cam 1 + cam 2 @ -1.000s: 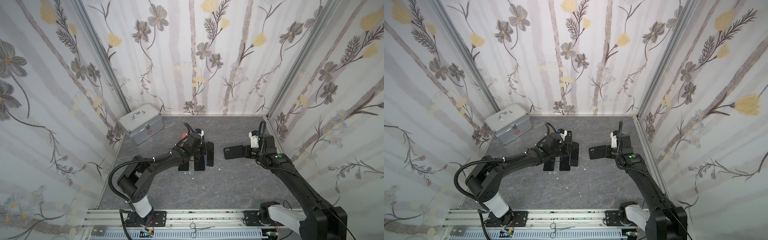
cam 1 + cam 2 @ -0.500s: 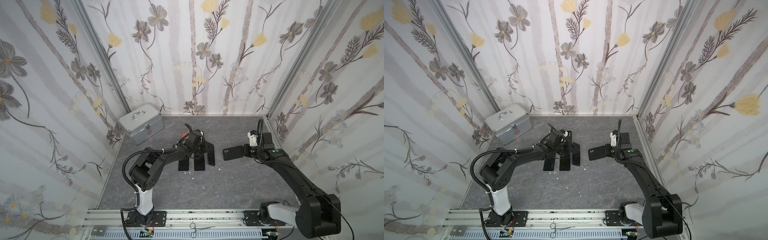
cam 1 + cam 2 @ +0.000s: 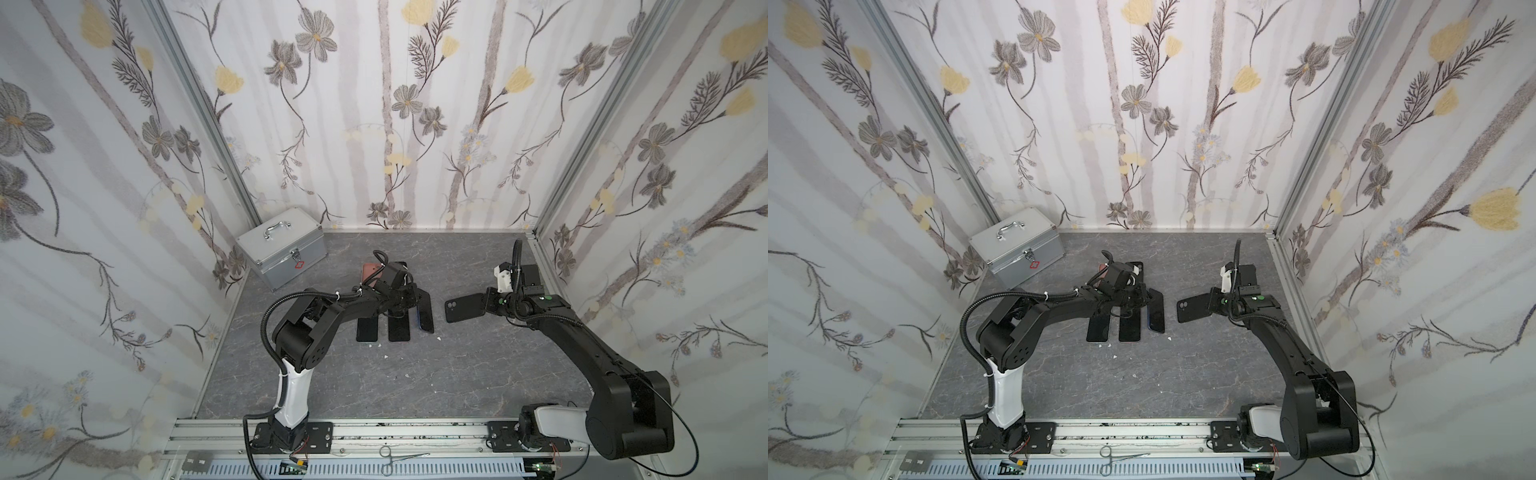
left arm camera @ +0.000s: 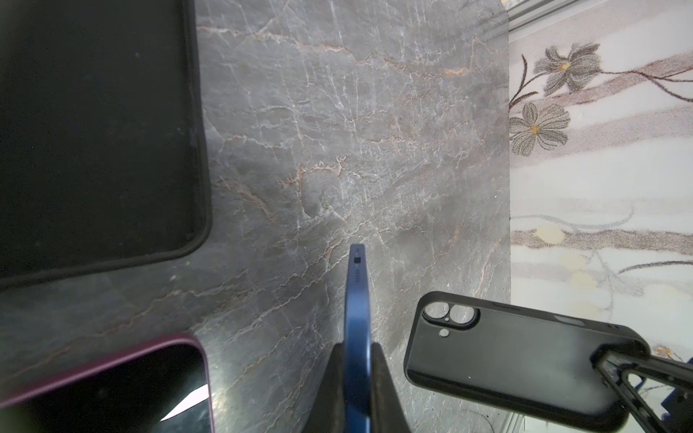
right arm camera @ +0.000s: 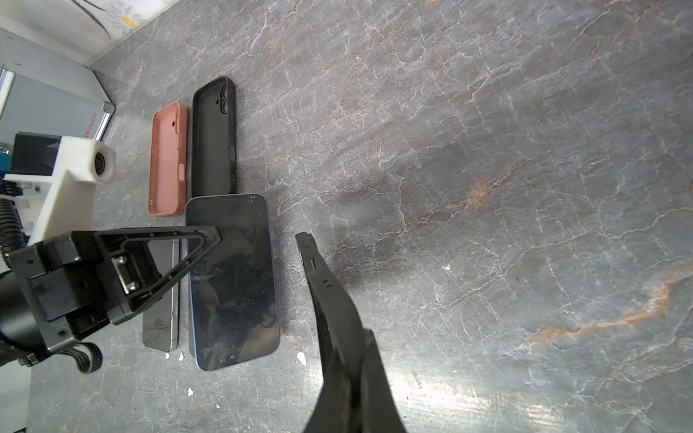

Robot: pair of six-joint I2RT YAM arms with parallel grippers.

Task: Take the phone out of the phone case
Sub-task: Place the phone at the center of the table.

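Two grippers each held one piece, with the phone and its case apart.
The left gripper was nearly closed, pinching the slim blue phone across its flat faces. The right gripper was clamped tight on the rim of the matte black case, which sat just beside the phone without touching it. Grey table showed through its camera hole. On the marbled table lay a pink case and a second black case, both hollow side up and empty, near a glossy dark phone.

phone cropped btm, prob. pink case obscured
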